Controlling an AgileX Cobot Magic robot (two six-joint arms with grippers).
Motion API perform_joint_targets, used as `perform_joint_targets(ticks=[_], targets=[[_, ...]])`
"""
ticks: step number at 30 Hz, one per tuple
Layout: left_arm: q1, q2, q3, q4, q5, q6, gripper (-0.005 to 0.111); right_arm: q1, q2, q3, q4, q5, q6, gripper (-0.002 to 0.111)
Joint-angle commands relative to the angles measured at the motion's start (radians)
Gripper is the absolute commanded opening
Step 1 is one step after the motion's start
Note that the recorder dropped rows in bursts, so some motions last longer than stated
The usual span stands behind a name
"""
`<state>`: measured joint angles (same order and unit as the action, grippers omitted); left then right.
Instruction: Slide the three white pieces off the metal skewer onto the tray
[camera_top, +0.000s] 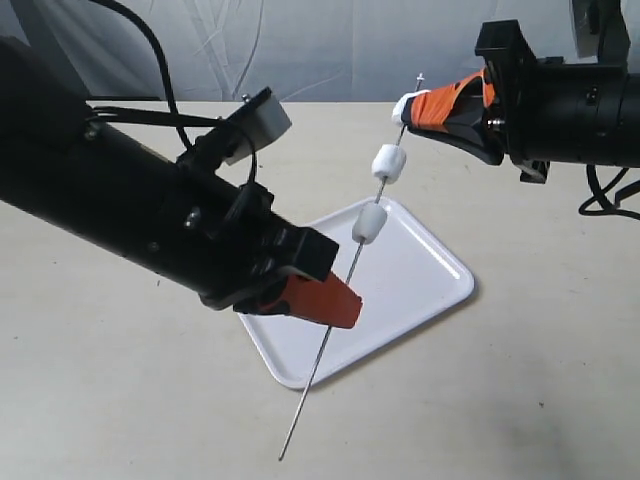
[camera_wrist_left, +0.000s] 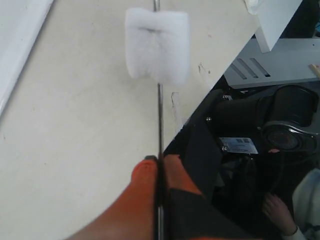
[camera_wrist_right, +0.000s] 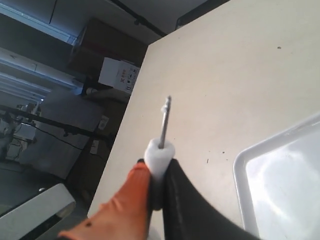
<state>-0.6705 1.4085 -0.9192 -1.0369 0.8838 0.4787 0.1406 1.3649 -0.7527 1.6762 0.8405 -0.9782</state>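
Observation:
The thin metal skewer (camera_top: 330, 345) runs on a slant above the white tray (camera_top: 440, 290), held in the air. My left gripper (camera_top: 345, 300) is shut on its lower part; in the left wrist view the skewer (camera_wrist_left: 160, 120) passes between the orange fingers (camera_wrist_left: 145, 175). Two white pieces (camera_top: 389, 162) (camera_top: 369, 224) sit on the rod above the tray, the lower one (camera_wrist_left: 157, 44) close to the left wrist camera. My right gripper (camera_top: 408, 107) is shut on the top white piece (camera_wrist_right: 159, 154) near the skewer's tip (camera_wrist_right: 166, 120).
The beige tabletop (camera_top: 520, 400) surrounds the tray. Its far edge (camera_wrist_right: 135, 95) shows in the right wrist view, with boxes and equipment beyond. A cable (camera_top: 605, 195) lies at the right side.

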Motion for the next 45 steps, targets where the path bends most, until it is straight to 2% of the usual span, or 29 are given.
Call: perform_joint_targets(ticks=[1, 10, 12, 14, 17, 20, 25, 30, 32, 35, 37, 45], targets=[[-0.009, 0.000, 0.007, 0.028, 0.195, 0.008, 0.000, -0.011, 0.000, -0.074, 0.068, -0.126, -0.014, 0.000], [-0.009, 0.000, 0.007, 0.033, 0.268, -0.005, 0.000, -0.011, 0.048, -0.116, 0.068, -0.171, -0.011, 0.000], [-0.009, 0.000, 0.007, 0.084, 0.267, -0.020, 0.000, -0.011, 0.063, -0.116, 0.068, -0.190, -0.012, 0.000], [-0.009, 0.000, 0.007, 0.264, 0.218, -0.131, 0.000, -0.011, 0.078, -0.116, -0.016, -0.216, -0.012, 0.000], [-0.009, 0.000, 0.007, 0.648, 0.119, -0.360, 0.000, -0.011, 0.110, -0.116, -0.164, -0.197, 0.046, 0.000], [-0.009, 0.000, 0.007, 0.798, 0.034, -0.479, 0.000, -0.011, 0.156, -0.116, -0.232, -0.130, 0.063, 0.000], [-0.009, 0.000, 0.007, 0.681, -0.031, -0.416, 0.000, -0.011, 0.222, -0.116, -0.236, -0.085, 0.063, 0.001], [-0.009, 0.000, 0.007, 0.649, -0.095, -0.416, 0.000, -0.009, 0.285, -0.116, -0.247, -0.064, 0.051, 0.001], [-0.009, 0.000, 0.007, 0.617, -0.110, -0.403, 0.000, -0.009, 0.313, -0.116, -0.251, -0.049, 0.051, 0.010], [-0.009, 0.000, 0.007, 0.561, -0.110, -0.359, 0.000, -0.009, 0.345, -0.116, -0.253, -0.033, 0.051, 0.032], [-0.009, 0.000, 0.007, 0.534, -0.108, -0.339, 0.000, -0.009, 0.359, -0.116, -0.253, -0.033, 0.056, 0.039], [-0.009, 0.062, 0.007, 0.480, -0.110, -0.344, 0.000, -0.009, 0.368, -0.116, -0.254, -0.024, 0.051, 0.040]])
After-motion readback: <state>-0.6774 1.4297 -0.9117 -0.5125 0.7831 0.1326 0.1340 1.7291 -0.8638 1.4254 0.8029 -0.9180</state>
